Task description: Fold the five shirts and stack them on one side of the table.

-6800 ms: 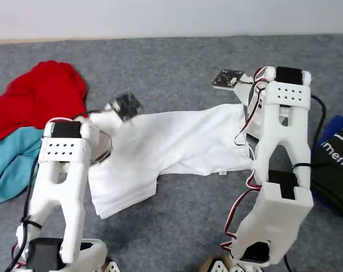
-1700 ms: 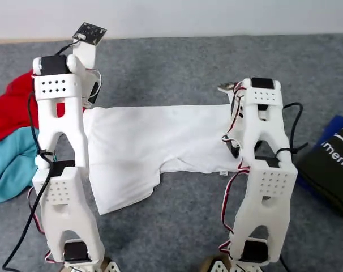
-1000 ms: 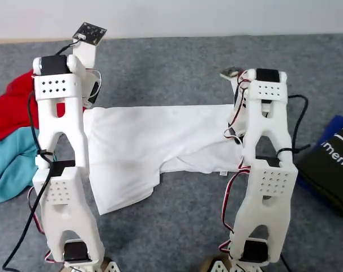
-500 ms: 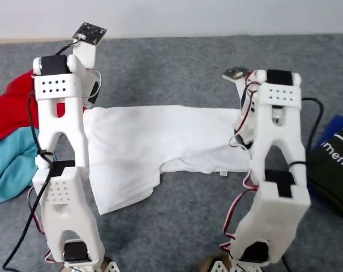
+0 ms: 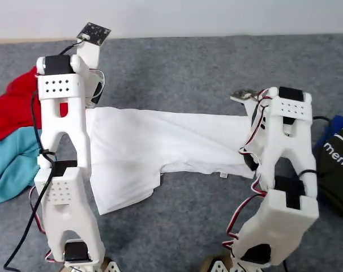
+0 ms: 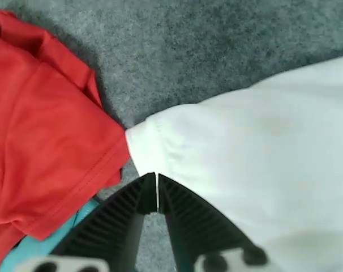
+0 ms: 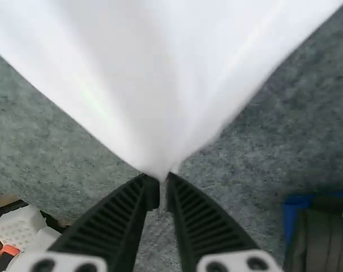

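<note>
Grey carpet (image 5: 188, 62), white shirt (image 5: 160, 141), left tool (image 6: 157, 190) pinching its hem by red shirt (image 6: 41, 124), right tool (image 7: 163, 190) clamped on bunched end

White lettering (image 5: 337, 154) runs across the black shirt (image 5: 335, 181) at the table's right edge, cut off by the frame, so no whole word reads. A small tag (image 5: 223, 173) on the hem of the white shirt (image 5: 160, 141) is too tiny to make out.

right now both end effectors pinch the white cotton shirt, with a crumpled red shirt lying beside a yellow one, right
No: in the high view the teal shirt, not a yellow one, lies beside the crumpled red shirt. The rest holds.
</note>
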